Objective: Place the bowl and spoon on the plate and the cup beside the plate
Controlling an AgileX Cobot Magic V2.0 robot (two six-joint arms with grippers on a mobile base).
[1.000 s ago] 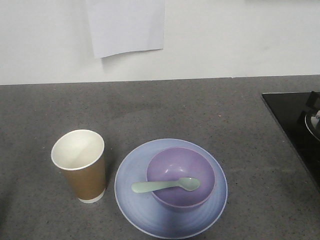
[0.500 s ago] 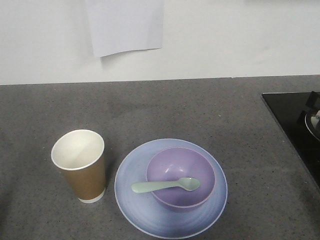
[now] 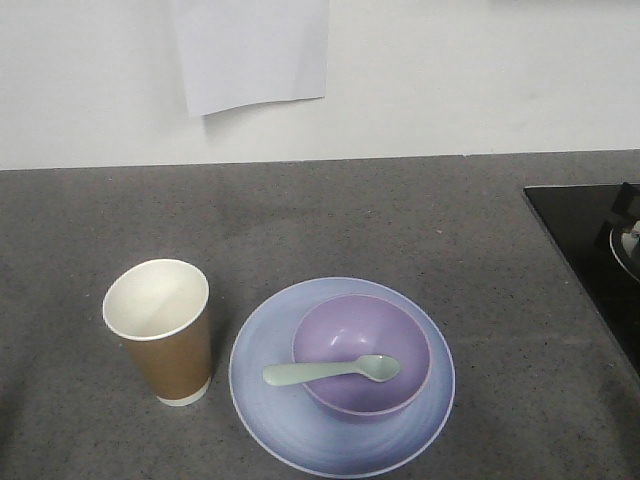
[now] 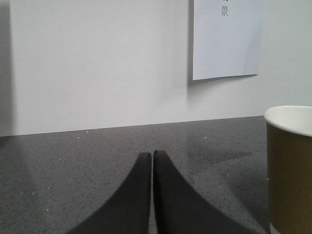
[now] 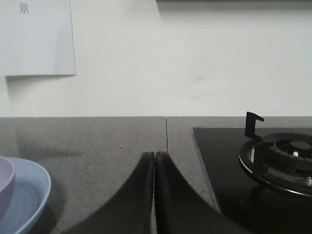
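In the front view the purple bowl (image 3: pixel 361 352) sits on the pale blue plate (image 3: pixel 270 400). Across the bowl's rim lies the mint-green spoon (image 3: pixel 330 371), its handle pointing left. The brown paper cup (image 3: pixel 162 330) stands upright just left of the plate. No arm shows in this view. My left gripper (image 4: pixel 152 155) is shut and empty, low over the counter, with the cup (image 4: pixel 290 165) to its right. Shut with nothing in it too, my right gripper (image 5: pixel 154 155) has the plate (image 5: pixel 27 195) and the bowl's edge (image 5: pixel 5 187) to its left.
A black stove top (image 3: pixel 595 250) with a burner (image 5: pixel 282 161) takes up the counter's right side. A white wall runs behind the grey counter (image 3: pixel 330 220), with a sheet of paper (image 3: pixel 255 50) stuck on it.
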